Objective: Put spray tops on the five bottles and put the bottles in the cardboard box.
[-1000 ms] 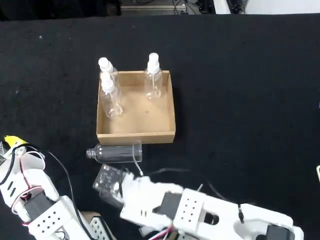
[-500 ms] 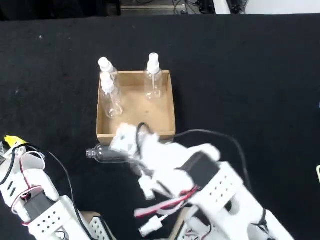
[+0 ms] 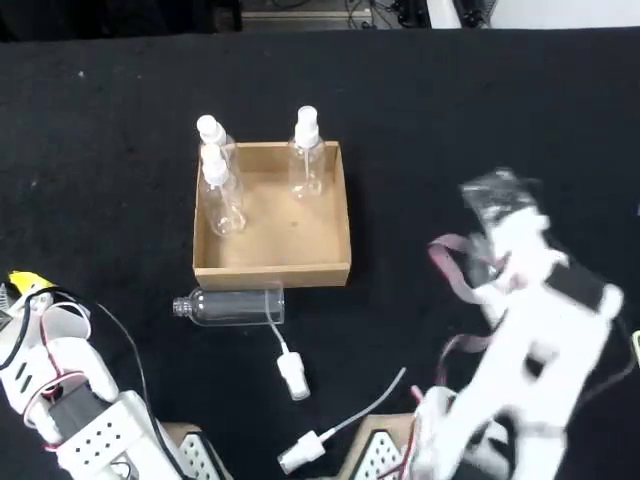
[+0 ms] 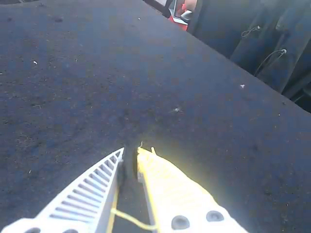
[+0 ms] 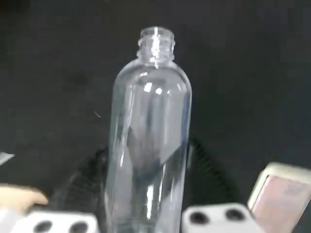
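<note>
The cardboard box (image 3: 272, 268) stands mid-table with three capped bottles (image 3: 222, 195) upright in it. An uncapped clear bottle (image 3: 230, 305) lies in front of the box. Two spray tops (image 3: 292, 373) (image 3: 308, 450) lie nearer the table's front. My right gripper (image 3: 498, 215) is raised to the right of the box, shut on another uncapped bottle (image 5: 148, 126), with its black fingers (image 5: 206, 167) on either side. My left gripper (image 4: 130, 154) is shut and holds nothing, low over bare black cloth at the front left (image 3: 25, 284).
Black cloth (image 3: 480, 110) covers the table. A pale flat object (image 3: 636, 345) lies at the right edge. Cables (image 3: 455, 270) trail from the right arm near the front.
The right arm swung from in front of the box over to the right and rose, carrying its bottle. Both spray tops on the cloth now show. The left arm stayed still.
</note>
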### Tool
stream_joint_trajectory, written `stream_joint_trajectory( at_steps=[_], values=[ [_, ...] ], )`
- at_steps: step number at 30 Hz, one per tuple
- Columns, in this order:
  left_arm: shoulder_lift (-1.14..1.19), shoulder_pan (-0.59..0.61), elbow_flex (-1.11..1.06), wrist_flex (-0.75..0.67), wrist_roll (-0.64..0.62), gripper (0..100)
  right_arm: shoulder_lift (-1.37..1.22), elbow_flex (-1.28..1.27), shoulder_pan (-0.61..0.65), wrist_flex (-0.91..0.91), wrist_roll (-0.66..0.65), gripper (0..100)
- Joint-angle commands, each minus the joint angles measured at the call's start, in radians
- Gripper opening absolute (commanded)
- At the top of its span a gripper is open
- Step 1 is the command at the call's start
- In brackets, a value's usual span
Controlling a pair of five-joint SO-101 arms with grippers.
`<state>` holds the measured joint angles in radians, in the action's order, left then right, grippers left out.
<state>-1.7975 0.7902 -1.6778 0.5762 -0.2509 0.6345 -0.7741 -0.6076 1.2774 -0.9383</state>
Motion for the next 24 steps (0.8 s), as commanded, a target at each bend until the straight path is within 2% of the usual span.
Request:
stream_joint_trajectory(
  at_steps=[1, 5, 11, 17, 24],
  values=[
    [0.002, 0.001, -0.022, -0.023, -0.005, 3, -0.228, 0.013, -0.1, -0.204, -0.015, 4.3],
    [-0.006, 0.001, -0.022, 0.002, -0.005, 3, -0.432, 0.087, -0.104, -0.235, -0.015, 6.0],
    [-0.006, 0.001, -0.022, 0.006, -0.005, 3, -0.591, 0.266, -0.104, -0.081, -0.021, 25.9],
    [-0.006, -0.039, -0.022, 0.009, -0.002, 3, -0.585, 0.481, -0.101, 0.118, -0.023, 26.5],
    [-0.006, -0.039, -0.022, 0.009, -0.002, 3, -0.593, 0.521, -0.089, 0.141, -0.026, 26.5]
  ],
)
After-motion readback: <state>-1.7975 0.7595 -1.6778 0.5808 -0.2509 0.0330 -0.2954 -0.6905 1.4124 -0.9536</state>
